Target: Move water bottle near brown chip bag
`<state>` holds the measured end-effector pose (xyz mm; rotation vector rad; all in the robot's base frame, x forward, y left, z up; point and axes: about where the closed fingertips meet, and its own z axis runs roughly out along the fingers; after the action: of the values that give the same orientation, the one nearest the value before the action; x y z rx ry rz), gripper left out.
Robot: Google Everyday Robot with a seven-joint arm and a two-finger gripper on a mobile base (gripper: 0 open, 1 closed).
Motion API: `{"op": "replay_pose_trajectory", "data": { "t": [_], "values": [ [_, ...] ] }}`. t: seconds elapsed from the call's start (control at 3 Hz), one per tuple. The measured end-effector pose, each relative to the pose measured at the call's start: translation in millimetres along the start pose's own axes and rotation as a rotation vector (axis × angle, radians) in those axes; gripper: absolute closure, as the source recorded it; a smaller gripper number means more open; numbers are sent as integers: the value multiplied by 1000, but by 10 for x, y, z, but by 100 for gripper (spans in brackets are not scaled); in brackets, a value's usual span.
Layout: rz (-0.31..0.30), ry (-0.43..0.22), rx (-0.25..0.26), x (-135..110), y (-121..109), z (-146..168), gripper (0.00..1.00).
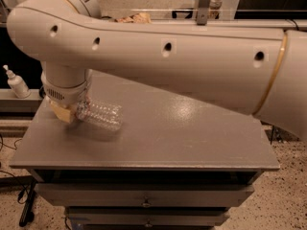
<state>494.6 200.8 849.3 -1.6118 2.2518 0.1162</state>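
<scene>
The water bottle (pixel 101 117), clear and ribbed, lies on its side over the left part of the grey table (pixel 192 138). Its cap end is hidden inside my gripper (pixel 72 113), which hangs from the wrist at the left and is shut on that end. A tan finger pad (pixel 61 113) shows to the left of the bottle. The brown chip bag (pixel 135 18) is at the far back of the table. Only a small tan and brown edge of it shows above my arm (pixel 182 66), which hides everything else of it.
My big white arm spans the whole view from the right to the upper left, across the back half of the table. A small white pump bottle (pixel 17 83) stands on a ledge left of the table. Drawers (pixel 144 198) sit below the table's front edge.
</scene>
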Motion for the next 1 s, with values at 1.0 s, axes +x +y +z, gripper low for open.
{"op": "replay_pose_trajectory", "data": {
  "t": [1.0],
  "values": [
    [103,-548,-116,29,-955,-732,100]
  ]
}}
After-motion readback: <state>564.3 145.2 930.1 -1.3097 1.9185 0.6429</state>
